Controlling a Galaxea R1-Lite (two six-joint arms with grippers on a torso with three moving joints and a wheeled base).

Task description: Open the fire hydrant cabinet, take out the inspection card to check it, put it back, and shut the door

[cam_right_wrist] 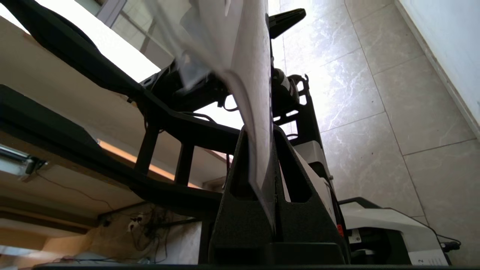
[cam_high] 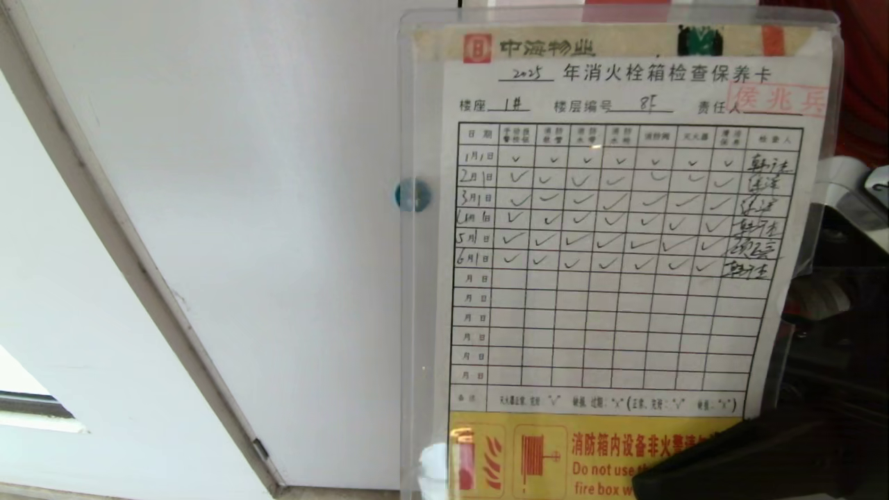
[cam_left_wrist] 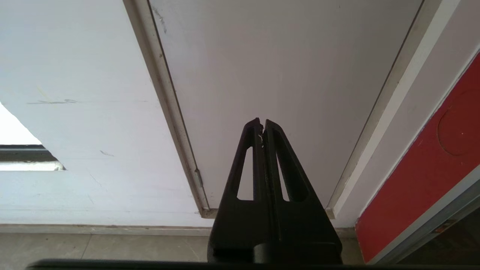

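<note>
While the right claw [cam_right_wrist: 258,157] pinches the card's [cam_high: 611,229] lower edge, the card fills the right of the head view. The left claw [cam_left_wrist: 262,125] hangs empty, fingers together, before a white panel [cam_left_wrist: 281,75].

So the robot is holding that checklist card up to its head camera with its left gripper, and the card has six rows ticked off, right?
Not quite: the right gripper holds the inspection card, as the right wrist view shows, clamped on its edge. The left gripper is shut and empty. Six rows are indeed ticked.
</note>
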